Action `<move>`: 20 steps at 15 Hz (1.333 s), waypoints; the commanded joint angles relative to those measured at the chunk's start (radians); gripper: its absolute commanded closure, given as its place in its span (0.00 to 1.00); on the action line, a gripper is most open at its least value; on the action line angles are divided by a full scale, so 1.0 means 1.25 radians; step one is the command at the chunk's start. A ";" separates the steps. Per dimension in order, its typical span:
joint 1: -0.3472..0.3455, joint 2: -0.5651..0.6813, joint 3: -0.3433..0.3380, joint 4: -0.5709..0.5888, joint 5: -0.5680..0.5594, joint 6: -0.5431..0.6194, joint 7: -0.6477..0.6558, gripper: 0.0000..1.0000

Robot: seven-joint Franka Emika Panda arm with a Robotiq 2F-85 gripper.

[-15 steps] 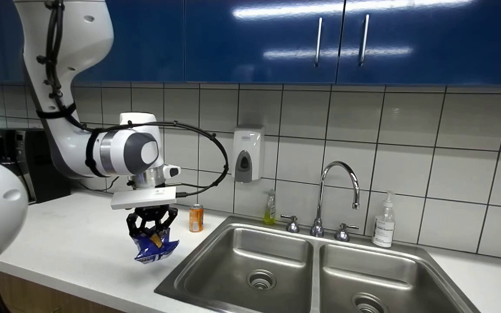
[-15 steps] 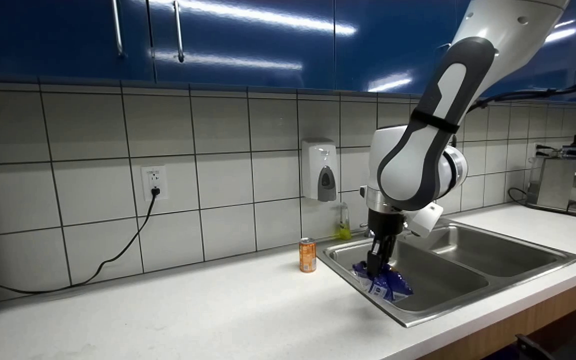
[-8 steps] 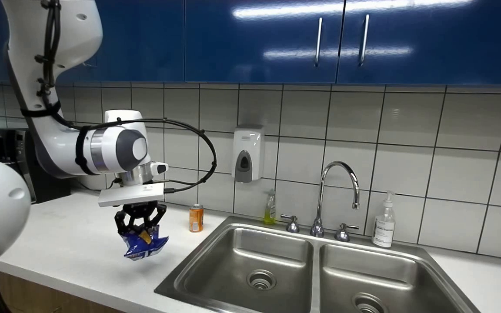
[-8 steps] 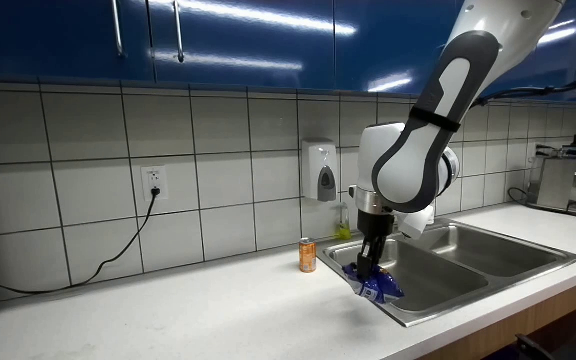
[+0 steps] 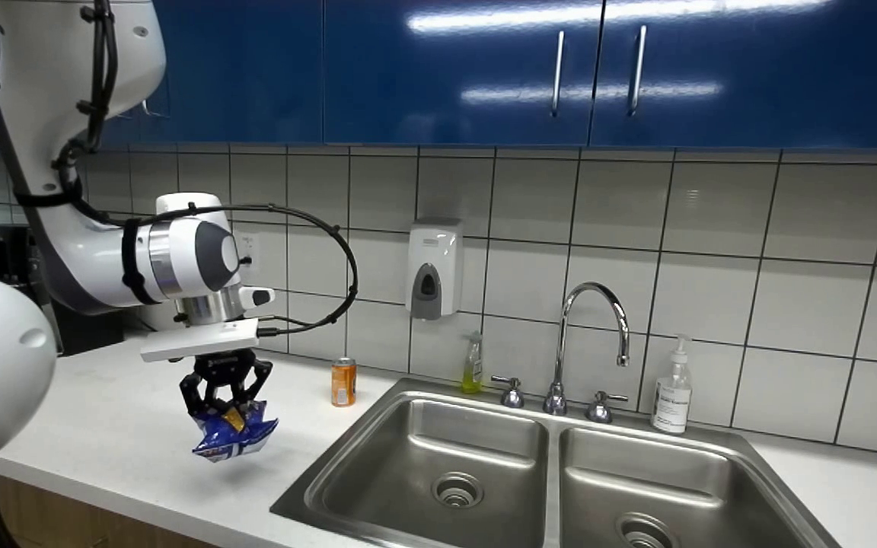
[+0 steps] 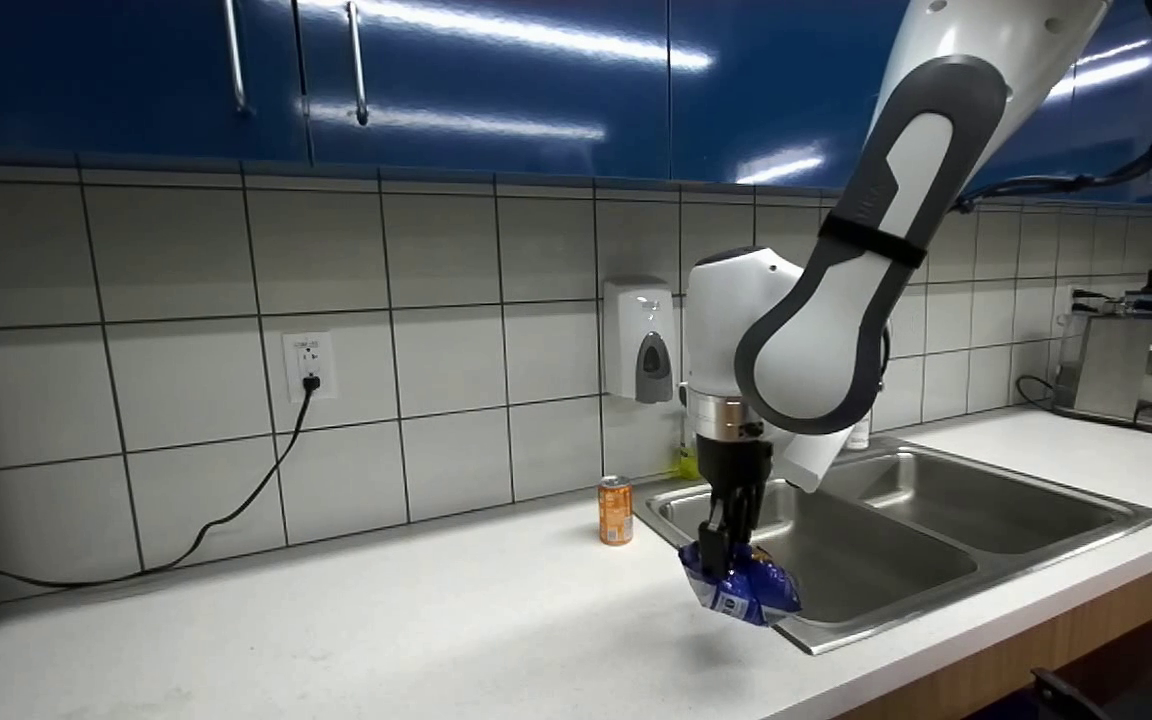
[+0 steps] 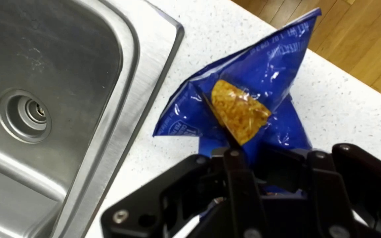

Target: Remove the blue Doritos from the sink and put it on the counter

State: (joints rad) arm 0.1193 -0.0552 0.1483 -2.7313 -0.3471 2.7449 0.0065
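My gripper (image 5: pixel 227 409) is shut on the blue Doritos (image 5: pixel 234 443), a crinkled blue bag with a chip printed on it. The bag hangs from the fingers, tilted, above the white counter (image 5: pixel 126 415), with a faint shadow below it. In the wrist view the blue Doritos (image 7: pixel 276 71) spreads out beyond the dark fingers, over counter, with the steel sink (image 7: pixel 154 49) to its left. Its gripped part is mostly hidden by the jaws. Another exterior angle shows the blue Doritos (image 6: pixel 751 592) overlapping the corner of the sink (image 6: pixel 886 560) in the picture.
An orange can (image 5: pixel 343 382) stands on the counter near the sink's back corner. Behind the basins are a yellow-green bottle (image 5: pixel 473 365), the gooseneck faucet (image 5: pixel 560 342) and a pump bottle (image 5: pixel 672 392). The counter's front edge (image 7: pixel 352 74) borders a wood floor.
My gripper and the bag have moved farther from the sink, out over the counter. The bag stays in the grip throughout; the can and bottles have not moved.
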 commanded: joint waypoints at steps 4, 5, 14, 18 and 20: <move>0.021 0.018 0.018 0.041 0.009 -0.092 0.091 0.99; 0.024 0.019 0.019 0.042 0.017 -0.096 0.090 0.99; 0.049 0.017 0.029 0.037 0.048 -0.134 0.110 0.99; 0.053 0.022 0.031 0.043 0.049 -0.138 0.118 0.99; 0.056 0.024 0.032 0.047 0.053 -0.142 0.124 0.99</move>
State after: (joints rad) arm 0.1828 -0.0235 0.1736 -2.6931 -0.2993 2.6097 0.1320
